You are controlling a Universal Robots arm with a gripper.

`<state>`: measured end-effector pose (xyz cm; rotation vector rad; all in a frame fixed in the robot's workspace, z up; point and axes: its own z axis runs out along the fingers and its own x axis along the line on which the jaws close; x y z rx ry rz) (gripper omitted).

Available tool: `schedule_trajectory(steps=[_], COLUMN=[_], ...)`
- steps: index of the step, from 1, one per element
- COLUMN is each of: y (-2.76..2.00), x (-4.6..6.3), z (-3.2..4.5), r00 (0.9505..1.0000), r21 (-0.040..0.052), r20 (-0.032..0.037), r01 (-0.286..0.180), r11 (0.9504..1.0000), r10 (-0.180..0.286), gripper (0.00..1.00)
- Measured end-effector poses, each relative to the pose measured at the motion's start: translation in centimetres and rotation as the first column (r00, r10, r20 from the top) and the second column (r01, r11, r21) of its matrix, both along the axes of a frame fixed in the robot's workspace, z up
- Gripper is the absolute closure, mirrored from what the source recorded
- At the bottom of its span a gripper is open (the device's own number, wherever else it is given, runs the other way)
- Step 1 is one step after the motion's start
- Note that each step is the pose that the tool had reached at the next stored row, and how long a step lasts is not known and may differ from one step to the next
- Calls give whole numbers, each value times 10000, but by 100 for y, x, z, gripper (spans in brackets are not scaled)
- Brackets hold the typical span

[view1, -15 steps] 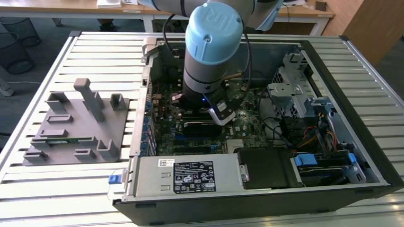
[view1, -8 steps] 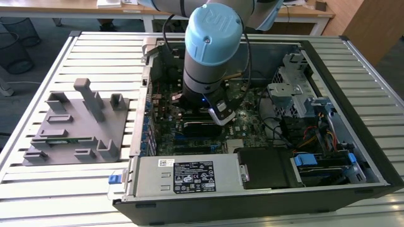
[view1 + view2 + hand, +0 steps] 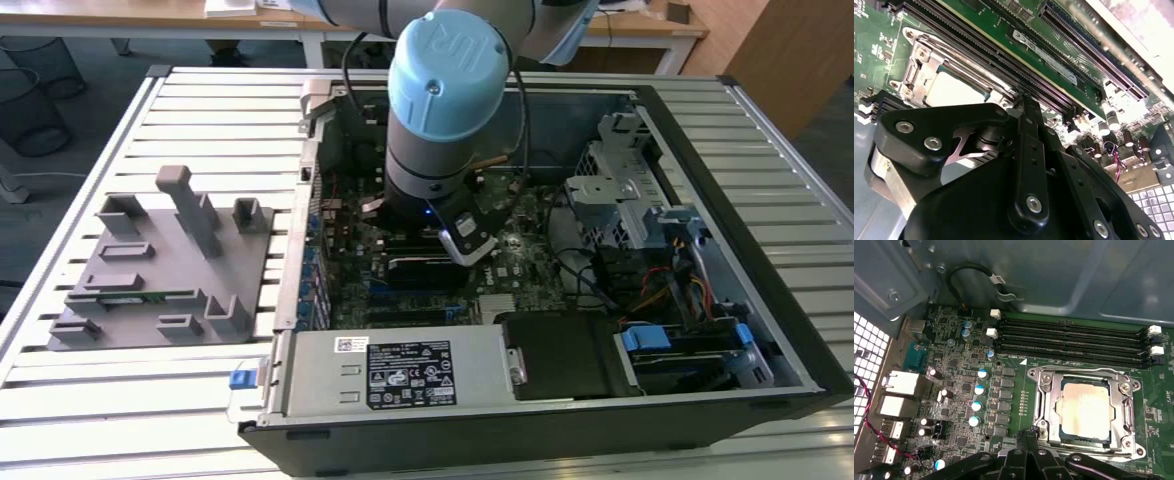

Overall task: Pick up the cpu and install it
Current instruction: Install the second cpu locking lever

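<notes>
The cpu [image 3: 1085, 410], a pale silver square, lies flat inside the metal socket frame [image 3: 1041, 390] on the green motherboard; in the second wrist view the cpu [image 3: 954, 90] lies just beyond the fingertips. My gripper [image 3: 1030, 434] hangs low over the board beside the socket's edge, its black fingers [image 3: 1025, 120] pressed together with nothing between them. It is apart from the cpu. In the exterior view the arm [image 3: 441, 110] reaches down into the open computer case [image 3: 747, 260] and hides the socket.
Black memory slots [image 3: 1069, 342] run along one side of the socket, with upright capacitors [image 3: 979, 390] and rear ports [image 3: 901, 385] nearby. Case walls, a drive cage [image 3: 627, 190] and the power supply [image 3: 394, 365] surround the board. A grey fixture [image 3: 160, 265] sits outside the case at the exterior view's left.
</notes>
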<state>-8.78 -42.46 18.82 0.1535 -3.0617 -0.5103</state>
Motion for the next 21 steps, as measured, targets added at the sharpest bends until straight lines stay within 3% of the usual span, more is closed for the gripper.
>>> schedule_trajectory(steps=[9,21], y=[75,80], x=[-21,-32], z=[-10,44], r00=[10000,10000], r21=[2,0], r20=[-1,-1], r01=[1,0], r11=[10000,10000], r10=[-1,0], gripper=[89,89])
